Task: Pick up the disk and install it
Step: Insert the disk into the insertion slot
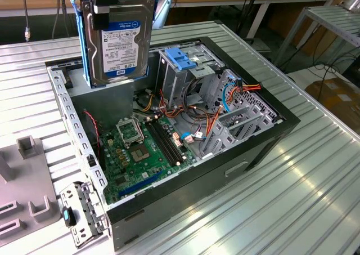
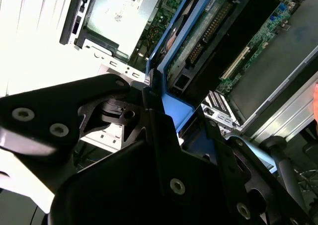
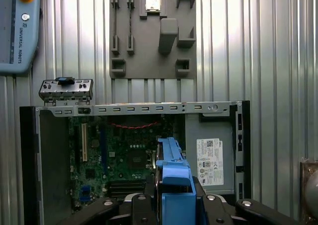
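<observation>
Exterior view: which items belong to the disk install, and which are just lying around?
Job: the disk, held up by the end effector; open computer case; drive cage with light-blue latch.
Lying about: grey fixture plate; small metal bracket beside the case; teach pendant, first wrist view.

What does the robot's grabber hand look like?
The gripper is matte black. It is built from flat, angular plates and linked bars, and it is dotted with round silver screws in both wrist views.
</observation>
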`<act>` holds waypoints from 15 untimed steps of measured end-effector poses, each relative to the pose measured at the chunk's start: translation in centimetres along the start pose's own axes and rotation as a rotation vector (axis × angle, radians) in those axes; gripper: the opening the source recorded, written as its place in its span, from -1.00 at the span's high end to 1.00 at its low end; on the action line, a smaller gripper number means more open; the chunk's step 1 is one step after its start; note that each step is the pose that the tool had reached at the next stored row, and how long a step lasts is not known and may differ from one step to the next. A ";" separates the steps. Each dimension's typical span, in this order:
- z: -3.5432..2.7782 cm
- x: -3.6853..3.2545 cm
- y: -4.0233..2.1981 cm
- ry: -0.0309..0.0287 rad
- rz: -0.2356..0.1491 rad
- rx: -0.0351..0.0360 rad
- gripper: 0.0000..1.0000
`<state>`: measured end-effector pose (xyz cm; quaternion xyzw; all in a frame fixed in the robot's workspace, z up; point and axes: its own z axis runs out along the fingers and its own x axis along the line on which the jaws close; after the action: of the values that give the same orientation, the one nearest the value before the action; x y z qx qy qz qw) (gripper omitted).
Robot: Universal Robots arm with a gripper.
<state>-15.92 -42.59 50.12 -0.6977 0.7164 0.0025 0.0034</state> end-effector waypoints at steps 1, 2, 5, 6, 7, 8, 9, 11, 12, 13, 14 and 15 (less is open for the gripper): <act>0.00 0.00 0.00 0.0000 0.000 0.0000 0.26; 0.00 0.00 0.00 0.0000 0.000 0.0000 0.26; 0.00 0.01 -0.01 0.0000 0.000 0.0001 0.26; 0.00 0.02 -0.01 -0.0001 0.000 0.0000 0.26; 0.00 0.06 -0.01 -0.0001 0.000 0.0000 0.26; 0.00 0.12 -0.01 0.0000 0.000 0.0000 0.26; 0.00 0.22 -0.01 0.0000 0.000 0.0000 0.26; 0.00 0.37 -0.01 -0.0001 0.000 0.0001 0.26; 0.00 0.45 -0.02 0.0000 0.000 0.0000 0.26; 0.00 0.49 -0.03 -0.0001 0.000 0.0001 0.26; 0.00 0.53 -0.03 0.0000 0.000 0.0001 0.26; 0.00 0.58 -0.04 -0.0002 0.000 0.0001 0.26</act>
<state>-15.89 -43.16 50.11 -0.6977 0.7164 0.0025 0.0035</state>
